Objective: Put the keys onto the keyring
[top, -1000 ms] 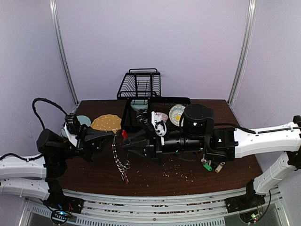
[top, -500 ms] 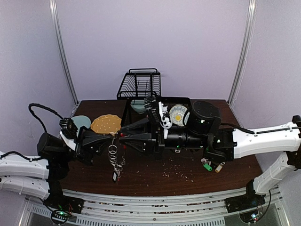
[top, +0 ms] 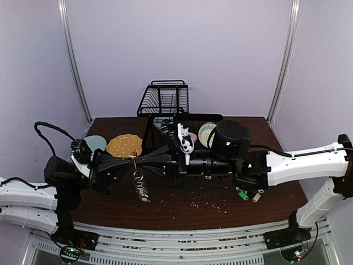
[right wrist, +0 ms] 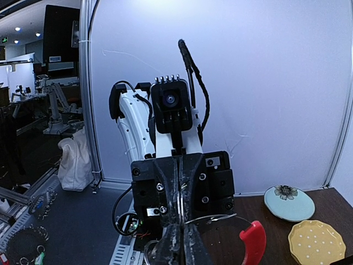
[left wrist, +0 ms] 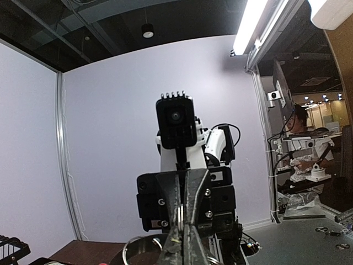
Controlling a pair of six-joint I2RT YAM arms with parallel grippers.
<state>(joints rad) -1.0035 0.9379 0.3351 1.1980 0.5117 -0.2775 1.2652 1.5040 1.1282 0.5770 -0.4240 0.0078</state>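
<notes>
your left gripper [top: 127, 161] and right gripper [top: 144, 160] nose to nose above the worktop [top: 182, 212], both sets of jaws pinched tight on the keyring [right wrist: 252, 242] between them, keys [top: 141, 186] dangling just below

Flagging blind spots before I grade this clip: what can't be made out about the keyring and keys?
Top view: keyring almost wholly hidden between left claw and right claw; keys too small to count.
Left wrist: keyring cut off by bottom edge, partly behind the claws.
Right wrist: red sleeve cut off by bottom edge, ring partly behind the claws.
</notes>
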